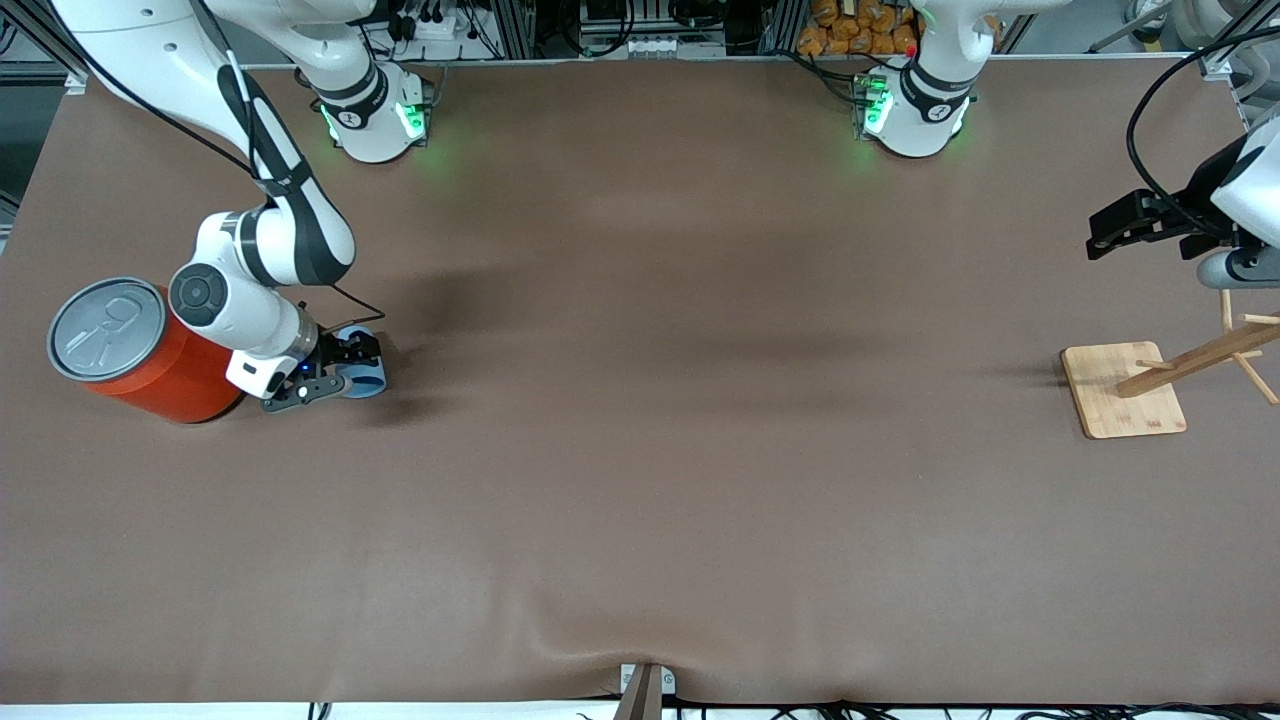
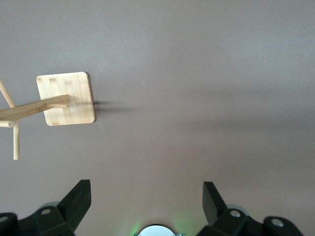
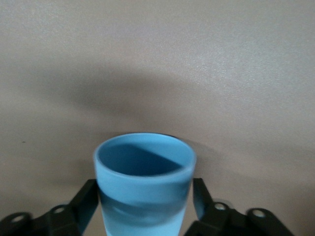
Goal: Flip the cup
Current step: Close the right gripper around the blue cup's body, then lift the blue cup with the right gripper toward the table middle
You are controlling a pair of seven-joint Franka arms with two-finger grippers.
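So from my end: the right gripper [image 1: 352, 368] is down at the table surface near the right arm's end of the desk, and it's got the small light-blue plastic cup [image 1: 367, 382], tapered and handleless, sitting between its fingers. In the right wrist view the cup [image 3: 143, 184] fills the gap between the two black fingers [image 3: 84, 205], which sit close against its sides, but I'd call that only starting to close around the cup. Its darker blue inside is visible through the open mouth, which faces toward the wrist camera, so the cup looks to be lying on its side on the brown table cover [image 1: 640, 450].

Just beside the gripper, toward the end edge of the desk, stands the big orange can with a grey pull-tab lid [image 1: 140, 350]. The right arm's wrist partly covers it.

The left arm is waiting up in the air at its own end of the desk. The left gripper [image 1: 1125, 228] is spread wide with nothing in it; in the left wrist view both fingers [image 2: 76, 199] stand well apart over bare cover. Under it, near that end edge, is a light wooden rack with a square base and angled pegs [image 1: 1125, 390].
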